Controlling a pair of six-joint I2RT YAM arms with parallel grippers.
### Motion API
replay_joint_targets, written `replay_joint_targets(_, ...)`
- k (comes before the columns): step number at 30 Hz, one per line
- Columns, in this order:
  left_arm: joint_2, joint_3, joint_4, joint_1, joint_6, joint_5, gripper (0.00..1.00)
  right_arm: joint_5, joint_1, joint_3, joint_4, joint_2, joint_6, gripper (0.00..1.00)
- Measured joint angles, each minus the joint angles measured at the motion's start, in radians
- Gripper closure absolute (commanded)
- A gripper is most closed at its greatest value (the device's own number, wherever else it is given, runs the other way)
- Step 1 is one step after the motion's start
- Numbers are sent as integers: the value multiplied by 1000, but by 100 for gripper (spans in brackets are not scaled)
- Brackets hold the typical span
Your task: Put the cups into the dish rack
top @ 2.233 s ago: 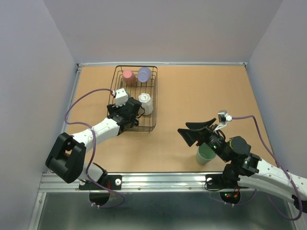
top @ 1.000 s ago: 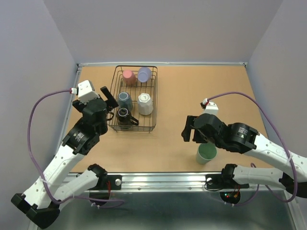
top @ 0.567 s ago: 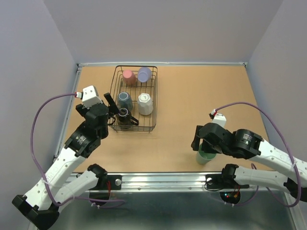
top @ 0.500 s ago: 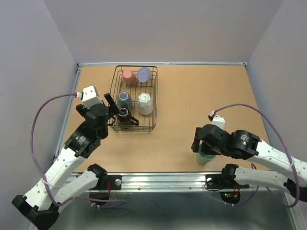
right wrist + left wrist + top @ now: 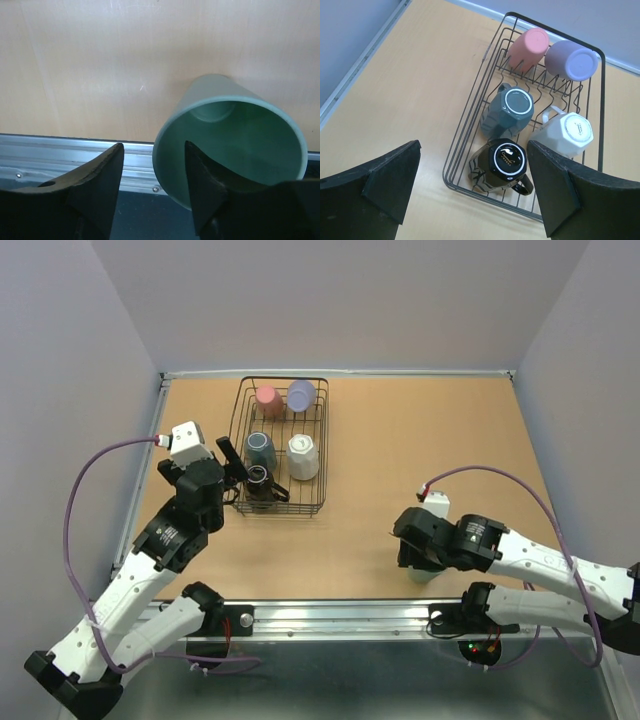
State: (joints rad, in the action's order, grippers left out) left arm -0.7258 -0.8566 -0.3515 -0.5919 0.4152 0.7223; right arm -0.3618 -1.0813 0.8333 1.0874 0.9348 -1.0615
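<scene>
The bench [image 5: 420, 430] carries the dish rack [image 5: 285, 379] at its far left, and five cups sit in it base-up; the pink cup [image 5: 527, 47] and lavender cup [image 5: 572, 60] lean at the far end, the grey-blue cup [image 5: 512, 107] and white cup [image 5: 567, 132] sit in the middle, and the black cup [image 5: 502, 162] is at the near left corner. The mint green cup [image 5: 235, 135] is the only one outside the rack; it stands mouth-up near the bench's near edge, well apart from the rack.

The left gripper [image 5: 472, 165] hangs above the rack's near left side, jaws spread wide and holding nothing. The right gripper [image 5: 154, 150] is down at the mint green cup, jaws closing and straddling the rim, one finger inside the mouth and one outside; neither appears to press the wall yet.

This looks like the last pick, and the risks are mostly in the grip. A pinch on one thin wall leaves the cup free to swing or slip once lifted; closing off-centre could shove it toward the metal rail just beside it; its handle is not in view, so a finger may foul it. The only free spot looks to be the near right corner, close to the white cup and the black cup's handle; a low approach could knock them, and the left arm beside the rack crowds the path.
</scene>
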Motion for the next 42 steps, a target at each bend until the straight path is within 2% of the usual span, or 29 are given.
replay_joint_targets(7,23,2,0,0,0,-5,1,-9,0,-11,-23,79,17,80)
replay_joint_targets(8,27,6,1,0,0,-5,1,-12,0,-11,-23,90,21,90)
replay_joint_targets(10,37,14,-2,0,0,-8,1,-22,0,-11,-25,104,29,99)
replay_joint_targets(19,45,15,-5,0,-7,-11,3,-92,0,82,-24,242,70,100)
replay_joint_targets(23,58,26,13,0,-22,-43,8,-187,0,183,-34,257,87,100)
replay_joint_targets(27,111,64,53,0,-52,-105,8,-297,0,258,-67,258,107,100)
replay_joint_targets(33,231,133,140,0,-91,-154,10,-375,17,294,-290,254,264,100)
replay_joint_targets(36,280,160,207,0,-100,-192,9,-323,90,302,-409,243,365,100)
replay_joint_targets(38,277,162,221,0,-100,-203,5,-263,171,310,-507,227,435,100)
replay_joint_targets(42,254,159,220,0,-103,-228,3,-132,274,310,-716,165,530,100)
